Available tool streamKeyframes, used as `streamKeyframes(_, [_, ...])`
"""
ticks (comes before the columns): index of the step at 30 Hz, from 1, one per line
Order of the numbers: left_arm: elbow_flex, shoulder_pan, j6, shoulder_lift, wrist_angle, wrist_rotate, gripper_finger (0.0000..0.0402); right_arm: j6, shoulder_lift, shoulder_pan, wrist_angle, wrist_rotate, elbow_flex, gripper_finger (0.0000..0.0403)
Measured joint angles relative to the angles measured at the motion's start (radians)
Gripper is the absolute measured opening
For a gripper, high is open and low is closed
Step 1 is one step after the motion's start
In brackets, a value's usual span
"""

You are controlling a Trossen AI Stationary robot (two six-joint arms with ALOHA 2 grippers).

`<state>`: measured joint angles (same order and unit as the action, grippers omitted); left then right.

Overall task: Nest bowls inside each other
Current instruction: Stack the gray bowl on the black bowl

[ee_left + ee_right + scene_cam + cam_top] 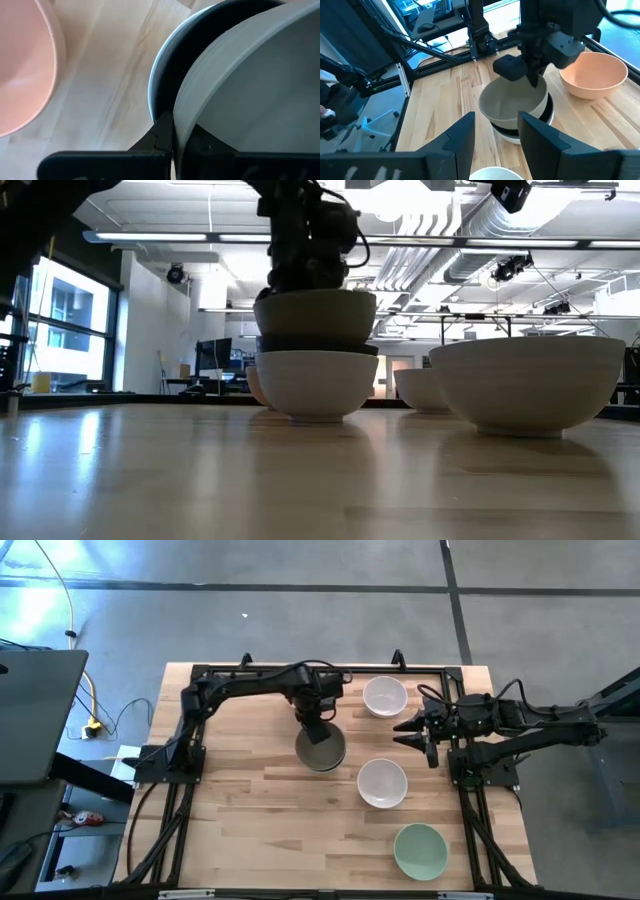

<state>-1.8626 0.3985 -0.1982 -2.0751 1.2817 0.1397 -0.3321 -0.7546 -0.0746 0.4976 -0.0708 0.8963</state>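
Observation:
My left gripper [320,732] is shut on an olive-grey bowl [322,750] at mid-table. The bowl's lower part is inside a black bowl [548,113], which sits in a white bowl [318,383]. A peach-orange bowl [593,75] stands just beyond this stack, hidden under the left arm in the high view. Two more white bowls [384,696] [382,783] and a pale green bowl [420,851] stand on the table's right half. My right gripper [413,729] is open and empty, right of the stack. My left gripper holds the olive-grey bowl by its rim [179,112] on the bowl's far side. One finger [202,140] is inside the bowl and one [159,131] outside. The fingers come from above, pointing down. The bowl is a little tilted over the black bowl; whether it rests there I cannot tell.
Black frame rails [190,780] run along the table's left, right and far sides. Bare wood lies at the near left of the table [260,830]. A monitor and cables are off the table's left side.

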Motion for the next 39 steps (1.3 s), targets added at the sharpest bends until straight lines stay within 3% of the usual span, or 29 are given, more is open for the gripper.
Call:
streamKeyframes(29, [-0.003, -0.016, 0.034, -0.072, -0.047, 0.023, 0.0000, 0.019, 0.000, 0.000, 0.000, -0.001, 0.000, 0.0142])
streamKeyframes(39, [0.000, -0.022, 0.029, -0.068, -0.020, 0.001, 0.0032, 0.019, 0.000, 0.000, 0.000, -0.002, 0.000, 0.0142])
